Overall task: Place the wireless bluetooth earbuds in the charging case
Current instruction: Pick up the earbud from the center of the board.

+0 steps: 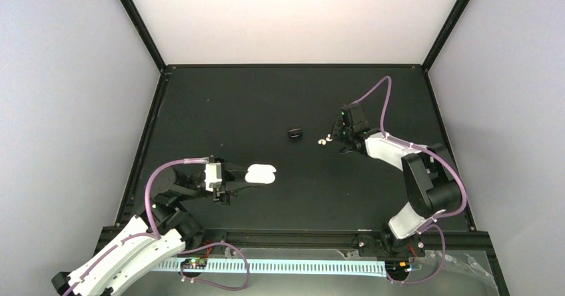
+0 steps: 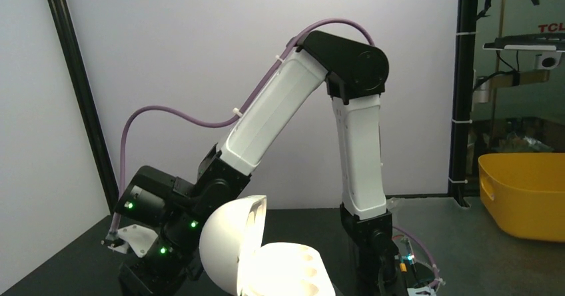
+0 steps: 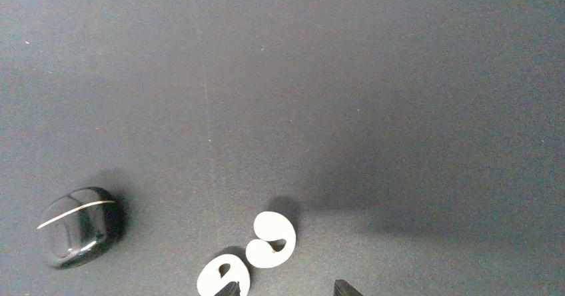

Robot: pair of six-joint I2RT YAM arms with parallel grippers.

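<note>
Pale walls close in a black surface seen from above. Toward its near edge, left of the middle, the white charging case lies with its lid swung open. The left end effector reaches it from the left-edge side, fingers pinched tight on the case's side as far as I can judge. Well apart, right of the middle, the white earbuds lie together on the surface, with a closed black case just beside them toward the left edge. The right end effector hangs right at the buds.

From the left wrist, the white charging case fills the bottom of the view, lid up, its base glaring bright with no bud showing in it. This wrist's own fingers are out of sight. The right arm bends down beyond, and a yellow bin stands off past the surface.

From the right wrist, two fingertips peek in at the bottom, standing apart with nothing in the gap. One of the white earbuds lies just ahead; its twin touches it and sits against the other tip. The black case rests nearby.

The step in hand looks like the first pick-up: neither bud is in the case yet. The next move calls for centring the gap on one bud alone, settling to the surface and pinching gently, since these glossy beans could squirt away or drag the neighbour, then carrying it to the steadied case
</note>
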